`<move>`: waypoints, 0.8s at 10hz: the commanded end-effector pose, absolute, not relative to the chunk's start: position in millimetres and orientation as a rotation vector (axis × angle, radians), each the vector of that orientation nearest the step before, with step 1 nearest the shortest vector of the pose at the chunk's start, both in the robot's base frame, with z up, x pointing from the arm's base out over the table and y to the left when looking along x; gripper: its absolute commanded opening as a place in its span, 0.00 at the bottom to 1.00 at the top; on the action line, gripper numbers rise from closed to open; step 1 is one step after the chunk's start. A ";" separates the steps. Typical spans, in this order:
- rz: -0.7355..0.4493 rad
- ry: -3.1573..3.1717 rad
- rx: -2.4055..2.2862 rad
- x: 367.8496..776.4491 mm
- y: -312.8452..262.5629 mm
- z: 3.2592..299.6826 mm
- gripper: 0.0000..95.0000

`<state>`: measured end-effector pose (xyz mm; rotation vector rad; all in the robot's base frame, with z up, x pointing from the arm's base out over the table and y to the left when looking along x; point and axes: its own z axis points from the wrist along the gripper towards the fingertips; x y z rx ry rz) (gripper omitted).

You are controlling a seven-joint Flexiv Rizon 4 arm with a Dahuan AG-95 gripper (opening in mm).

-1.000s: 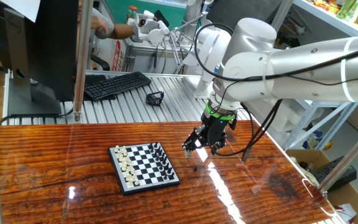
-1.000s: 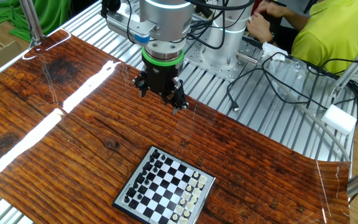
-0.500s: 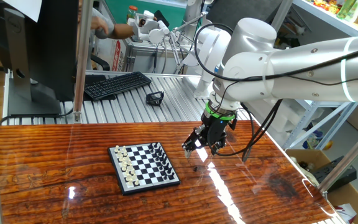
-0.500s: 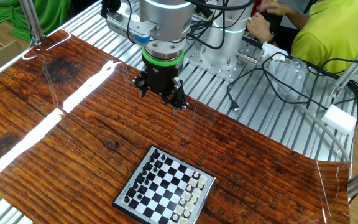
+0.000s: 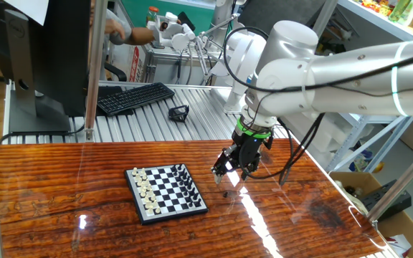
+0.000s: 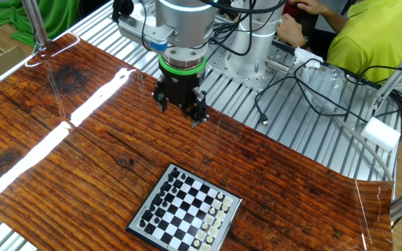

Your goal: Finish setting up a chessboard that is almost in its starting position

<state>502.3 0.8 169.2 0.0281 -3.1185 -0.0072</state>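
One fixed view: black two-finger gripper (image 5: 231, 172) pointing down, fingers spread, nothing between them, hovering over bare wooden table (image 5: 63, 229). Left of it, well apart: small black-framed checkered chessboard (image 5: 166, 192), one only, white pieces along its left edge, black along its right, too tiny to count. Farther back on the ribbed metal surface: one black computer keyboard (image 5: 135, 97) and one small black clip-like object (image 5: 178, 112). Nothing between gripper and board.
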 end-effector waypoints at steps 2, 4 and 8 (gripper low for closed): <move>-0.006 -3.125 0.028 500.8 0.6 168.0 0.00; -0.007 -3.124 0.028 500.9 0.6 167.7 0.00; -0.008 -3.125 0.030 502.1 0.2 164.9 0.00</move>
